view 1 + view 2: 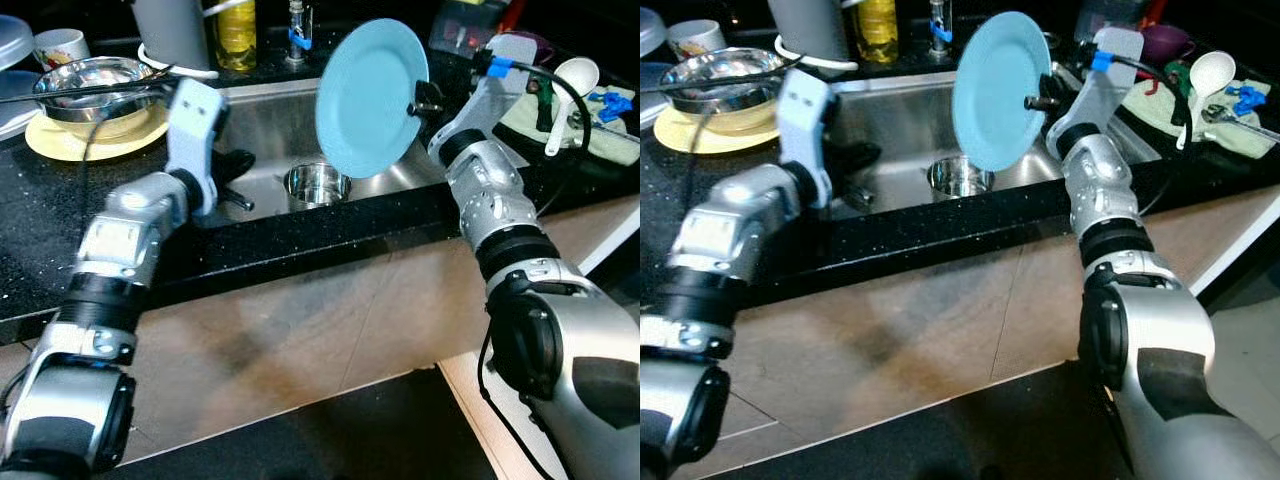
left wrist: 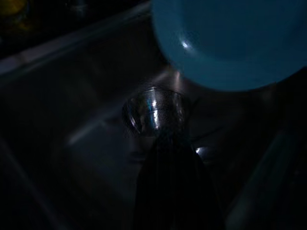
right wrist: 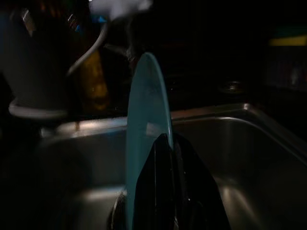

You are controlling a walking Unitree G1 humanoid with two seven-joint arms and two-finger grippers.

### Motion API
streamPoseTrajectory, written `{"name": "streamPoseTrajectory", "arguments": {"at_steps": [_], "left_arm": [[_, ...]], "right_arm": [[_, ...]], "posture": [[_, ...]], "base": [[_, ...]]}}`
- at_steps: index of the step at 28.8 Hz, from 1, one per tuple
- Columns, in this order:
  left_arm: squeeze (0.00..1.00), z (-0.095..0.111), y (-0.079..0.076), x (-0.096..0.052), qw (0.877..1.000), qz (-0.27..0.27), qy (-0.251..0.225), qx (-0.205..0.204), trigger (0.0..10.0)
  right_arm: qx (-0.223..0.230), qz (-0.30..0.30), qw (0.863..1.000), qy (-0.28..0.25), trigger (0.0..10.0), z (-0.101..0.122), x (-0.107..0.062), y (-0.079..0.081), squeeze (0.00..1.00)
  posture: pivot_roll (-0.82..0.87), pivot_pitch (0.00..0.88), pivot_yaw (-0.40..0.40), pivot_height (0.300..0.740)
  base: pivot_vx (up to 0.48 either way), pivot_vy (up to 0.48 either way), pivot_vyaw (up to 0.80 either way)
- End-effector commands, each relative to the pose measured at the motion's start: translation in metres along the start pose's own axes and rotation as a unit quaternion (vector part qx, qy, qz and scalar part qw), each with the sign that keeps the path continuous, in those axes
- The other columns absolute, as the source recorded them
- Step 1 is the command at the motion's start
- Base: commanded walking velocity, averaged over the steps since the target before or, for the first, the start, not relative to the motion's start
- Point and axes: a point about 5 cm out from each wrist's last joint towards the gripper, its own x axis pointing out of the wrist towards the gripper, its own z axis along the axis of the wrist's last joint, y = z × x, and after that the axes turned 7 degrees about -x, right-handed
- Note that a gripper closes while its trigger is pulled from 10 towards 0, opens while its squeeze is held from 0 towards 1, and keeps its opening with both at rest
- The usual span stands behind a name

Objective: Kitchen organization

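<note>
My right gripper [image 1: 425, 100] is shut on the rim of a light blue plate [image 1: 370, 95], holding it upright on edge above the steel sink [image 1: 270, 120]. The right wrist view looks along that plate [image 3: 146, 124] edge-on, pinched between the black fingers [image 3: 168, 191]. A small steel cup [image 1: 317, 184] stands on the sink floor below the plate. My left gripper [image 1: 235, 180] hangs just above the sink's left part, fingers together and empty, pointing toward the steel cup [image 2: 153, 112].
A steel bowl [image 1: 95, 85] rests on a yellow plate [image 1: 60, 140] at the back left of the black counter [image 1: 40, 220]. A yellow bottle [image 1: 235, 35], a grey container [image 1: 170, 30], and a white ladle [image 1: 570, 90] on a cloth stand around the sink.
</note>
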Motion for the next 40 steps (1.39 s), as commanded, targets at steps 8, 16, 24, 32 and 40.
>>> {"name": "streamPoseTrajectory", "arguments": {"at_steps": [8,16,24,32,40], "left_arm": [[0.00,0.005,-0.016,0.020,0.999,-0.033,-0.006,0.033,10.0],[0.00,0.003,-0.008,0.022,0.999,-0.035,-0.007,0.038,10.0],[0.00,-0.002,-0.004,0.020,0.998,-0.041,-0.004,0.038,10.0],[0.00,-0.003,-0.004,0.022,0.999,-0.042,-0.009,0.030,10.0],[0.00,0.009,0.005,0.020,0.999,0.005,-0.036,-0.016,10.0]], "right_arm": [[-0.114,0.119,0.983,0.084,0.4,-0.037,-0.003,0.045,0.00],[-0.145,0.147,0.968,0.140,10.0,-0.049,-0.005,0.054,0.00],[-0.152,0.156,0.961,0.168,10.0,-0.055,-0.007,0.055,0.00],[-0.124,0.133,0.969,0.166,10.0,-0.054,-0.007,0.050,0.00],[0.029,0.066,0.996,0.052,10.0,-0.016,0.006,0.033,0.00]], "posture": [[-0.02,0.257,0.024,0.740],[-0.01,0.273,0.005,0.740],[-0.01,0.280,-0.007,0.740],[-0.02,0.267,-0.014,0.740],[-0.03,0.226,-0.008,0.740]], "base": [[0.000,0.000,0.00],[0.000,0.000,0.00],[0.000,0.000,0.00],[0.000,0.000,0.00],[0.000,0.000,0.00]]}}
